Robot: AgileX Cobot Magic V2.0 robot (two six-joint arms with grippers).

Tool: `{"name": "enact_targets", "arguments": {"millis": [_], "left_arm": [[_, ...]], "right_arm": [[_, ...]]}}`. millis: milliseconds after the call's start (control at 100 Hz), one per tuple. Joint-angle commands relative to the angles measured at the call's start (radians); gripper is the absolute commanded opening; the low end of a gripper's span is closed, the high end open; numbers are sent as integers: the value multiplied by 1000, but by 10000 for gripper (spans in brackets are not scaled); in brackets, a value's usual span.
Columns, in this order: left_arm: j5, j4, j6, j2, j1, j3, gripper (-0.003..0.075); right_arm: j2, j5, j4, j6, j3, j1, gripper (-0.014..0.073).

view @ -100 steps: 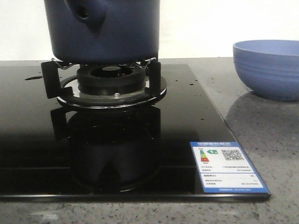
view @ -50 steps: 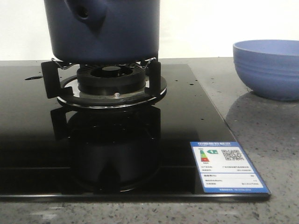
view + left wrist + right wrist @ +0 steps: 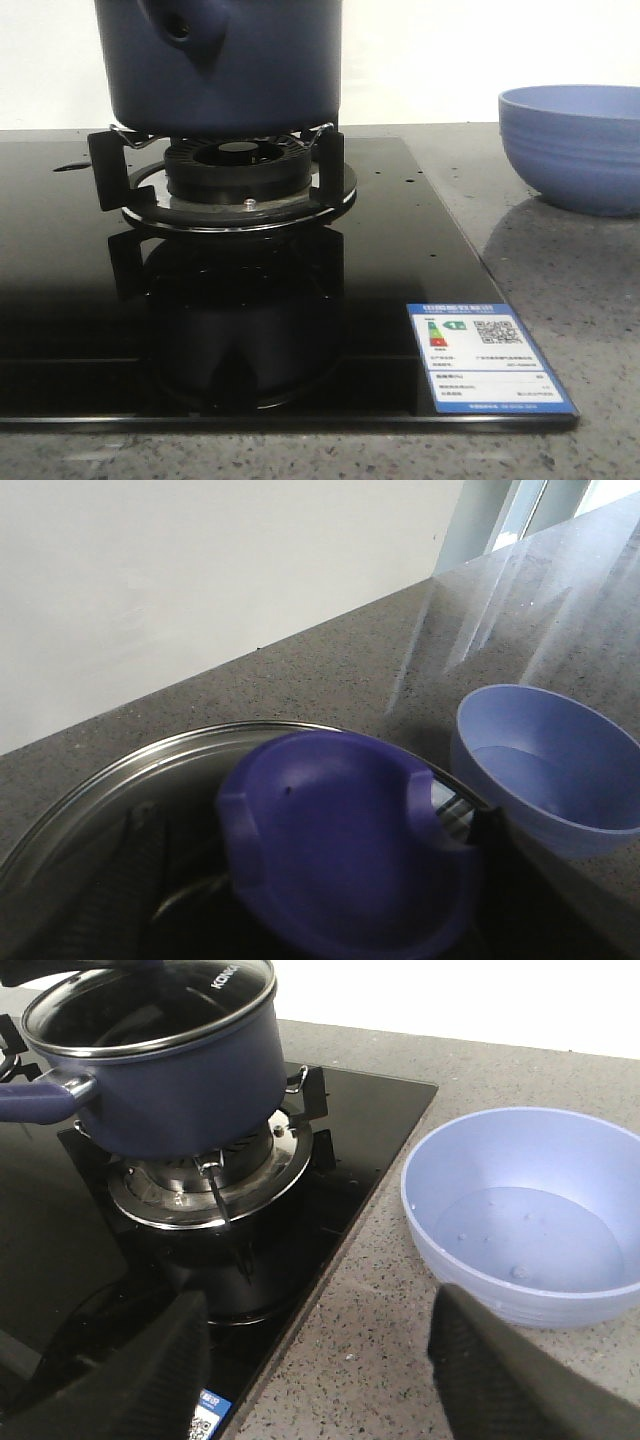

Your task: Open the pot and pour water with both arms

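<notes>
I see the pot [image 3: 225, 65] at the left of the front view, a dark navy, matte, straight-sided vessel sitting on the burner grate [image 3: 110, 170] of a black glass cooktop [image 3: 400, 250]. A stubby hollow tube [image 3: 180, 25] juts from its side toward the camera. From the right wrist view the pot [image 3: 170, 1080] carries a glass lid with a steel rim [image 3: 150, 1005], and I can read "KONKA" printed on the glass. In the left wrist view a purple-blue knob [image 3: 345, 845] fills the lower frame above that steel rim; the dark fingers of my left claw show there, one at either side of the knob.

Moving right, a blue-and-white energy label [image 3: 487, 357] with a QR code sticks to the cooktop's near right corner; its small print is too fine to read.

Further right, a light-blue bowl [image 3: 572, 145] stands on the grey speckled desk [image 3: 560, 290], apart from the cooktop edge. The right wrist view shows a little water lying in the bowl [image 3: 530, 1215]. My right claw [image 3: 320, 1380] hangs spread wide, its two dark fingers [image 3: 130, 1380] holding nothing, over the cooktop edge near the bowl.
</notes>
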Motion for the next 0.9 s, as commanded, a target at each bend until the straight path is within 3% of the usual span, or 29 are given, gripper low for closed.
{"name": "enact_targets", "arguments": {"millis": [0,300,550,890], "left_arm": [[-1,-66,16,-30,-8,-37,545],[-1,-68,16,-30,-8,-37,538],[-1,-71,16,-30,-8,-37,375],[31,-88,16,-32,-6,-55,372]], "right_arm": [[15,-60,23,-12,-34,0,430],[15,-57,23,-12,-26,0,430],[15,-57,23,-12,-26,0,430],[15,-43,10,-12,-26,0,430]]}}
